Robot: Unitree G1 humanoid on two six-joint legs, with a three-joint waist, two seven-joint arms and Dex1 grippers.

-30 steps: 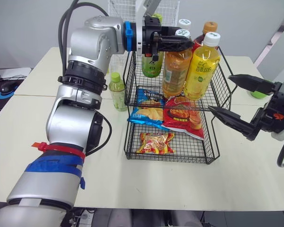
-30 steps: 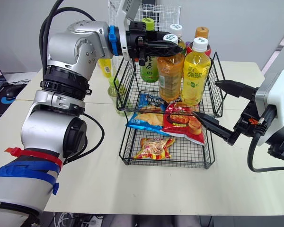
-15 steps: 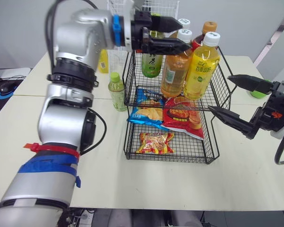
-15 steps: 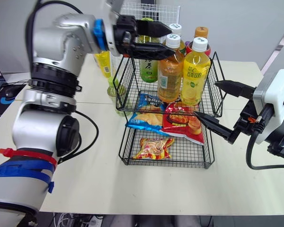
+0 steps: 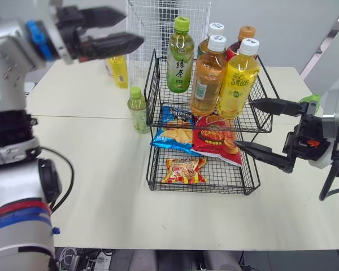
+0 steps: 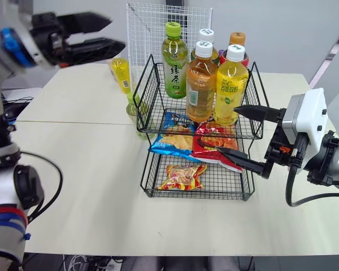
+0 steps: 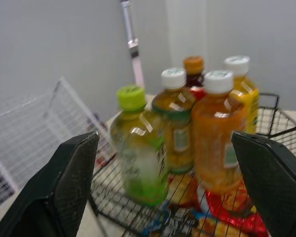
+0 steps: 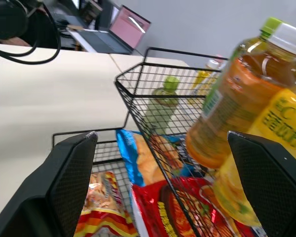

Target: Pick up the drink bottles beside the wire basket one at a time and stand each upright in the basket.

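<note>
While five plastic drink bottles (image 5: 208,76) are stood in the black wire basket (image 5: 153,90), left gripper (image 5: 133,25) and right gripper (image 5: 244,123) held spread, empty.

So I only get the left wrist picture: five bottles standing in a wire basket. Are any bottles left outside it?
Observer: Yes. A small green bottle stands on the table, close by the basket on its left side.
Operator: Just that one?
Observer: No, a yellow bottle stands farther back, next to the white wire grid.
Operator: And the robot's other claw?
Observer: The right gripper hovers open at the basket's right side, holding nothing.
</note>
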